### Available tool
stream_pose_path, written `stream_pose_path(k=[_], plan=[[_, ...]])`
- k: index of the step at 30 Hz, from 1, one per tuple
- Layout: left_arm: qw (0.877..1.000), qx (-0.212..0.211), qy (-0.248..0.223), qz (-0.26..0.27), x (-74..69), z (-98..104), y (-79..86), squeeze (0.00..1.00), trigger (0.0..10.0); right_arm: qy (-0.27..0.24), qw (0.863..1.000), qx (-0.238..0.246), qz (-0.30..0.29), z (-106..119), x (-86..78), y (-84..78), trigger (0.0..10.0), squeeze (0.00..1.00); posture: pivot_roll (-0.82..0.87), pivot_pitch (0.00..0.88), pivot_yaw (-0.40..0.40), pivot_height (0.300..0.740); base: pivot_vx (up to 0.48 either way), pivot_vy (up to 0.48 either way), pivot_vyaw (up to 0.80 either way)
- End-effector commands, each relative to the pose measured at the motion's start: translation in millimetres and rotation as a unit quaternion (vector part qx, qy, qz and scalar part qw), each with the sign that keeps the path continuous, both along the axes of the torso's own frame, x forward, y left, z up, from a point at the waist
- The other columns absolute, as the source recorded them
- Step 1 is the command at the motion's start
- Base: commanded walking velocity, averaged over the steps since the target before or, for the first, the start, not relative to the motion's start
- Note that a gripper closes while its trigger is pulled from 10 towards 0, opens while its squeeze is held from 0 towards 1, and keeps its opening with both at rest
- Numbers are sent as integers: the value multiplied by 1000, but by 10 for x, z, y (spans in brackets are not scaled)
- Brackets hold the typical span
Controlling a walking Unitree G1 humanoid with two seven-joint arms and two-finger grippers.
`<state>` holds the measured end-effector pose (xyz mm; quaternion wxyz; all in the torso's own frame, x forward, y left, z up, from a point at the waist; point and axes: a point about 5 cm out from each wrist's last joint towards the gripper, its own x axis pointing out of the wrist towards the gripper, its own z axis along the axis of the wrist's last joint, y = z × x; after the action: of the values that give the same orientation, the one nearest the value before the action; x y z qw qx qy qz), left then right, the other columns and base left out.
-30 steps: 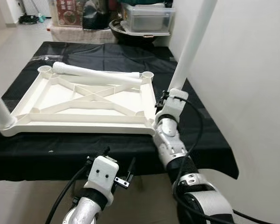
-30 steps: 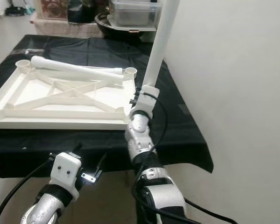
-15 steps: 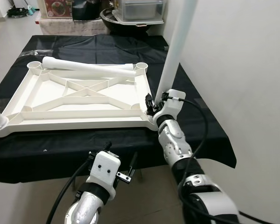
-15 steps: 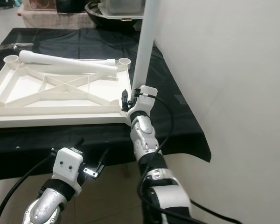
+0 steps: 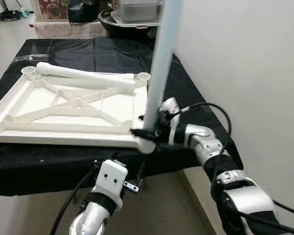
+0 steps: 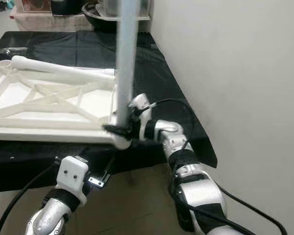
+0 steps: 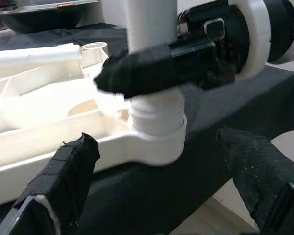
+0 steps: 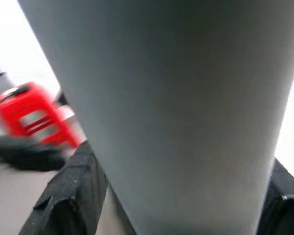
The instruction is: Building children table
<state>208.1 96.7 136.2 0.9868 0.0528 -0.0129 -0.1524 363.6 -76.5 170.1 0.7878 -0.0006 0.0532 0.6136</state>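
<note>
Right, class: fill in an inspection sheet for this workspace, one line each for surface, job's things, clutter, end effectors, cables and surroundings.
Surface: black cloth covering the table.
Job's things: white tabletop lying underside up; upright leg standing in its near right corner socket; loose leg lying across the far edge.
Clutter: nothing seen on the cloth.
End effectors: right end effector open around the upright leg near its base; left end effector open, in front of the table edge facing that socket.
Cables: black cables along both arms.
Surroundings: white wall on the right; storage box and dark bowl beyond.

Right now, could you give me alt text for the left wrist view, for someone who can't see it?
The right gripper stands open around an upright white table leg seated in the corner socket of an upside-down white tabletop on a black cloth, framed by two open black fingers.
</note>
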Motion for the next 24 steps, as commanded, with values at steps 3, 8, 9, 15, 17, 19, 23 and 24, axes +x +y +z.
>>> stream_pose_path(k=[3, 8, 9, 15, 17, 19, 23, 24], plan=[[1000, 0, 6, 0, -32, -33, -14, 0, 10000, 8, 998, -18, 59, 0, -52, 100, 10000, 0, 159, 104, -99, 740, 0, 0, 0], [1000, 0, 7, 0, -42, -39, -17, 0, 10000, -15, 999, -4, 45, 95, -6, 119, 0, 0, 157, 97, -98, 740, 0, 0, 0], [1000, 0, 7, 0, -42, -39, -17, 0, 10000, -15, 999, -4, 45, 95, -6, 119, 0, 0, 157, 97, -98, 740, 0, 0, 0], [1000, -1, 9, -2, -35, -45, -25, 0, 10000, -52, 995, -1, -88, 100, 123, 37, 0, 0, 150, 93, -95, 740, 0, 0, 0], [1000, 0, 9, -4, -24, -48, -24, 0, 10000, -37, 970, -5, -240, 45, 245, -102, 0, 0, 138, 95, -88, 740, 0, 0, 0], [1000, 0, 9, -5, -14, -50, -21, 0, 10000, -15, 921, 0, -389, -15, 331, -271, 0, 0, 136, 97, -88, 740, 0, 0, 0], [1000, 1, 10, -6, 0, -52, -17, 0, 10000, -1, 841, 6, -541, -92, 352, -448, 0, 0, 127, 100, -81, 740, 0, 0, 0], [1000, 1, 10, -7, 2, -53, -17, 0, 10000, 8, 814, 12, -580, -120, 345, -495, 0, 0, 127, 98, -81, 740, 0, 0, 0]])
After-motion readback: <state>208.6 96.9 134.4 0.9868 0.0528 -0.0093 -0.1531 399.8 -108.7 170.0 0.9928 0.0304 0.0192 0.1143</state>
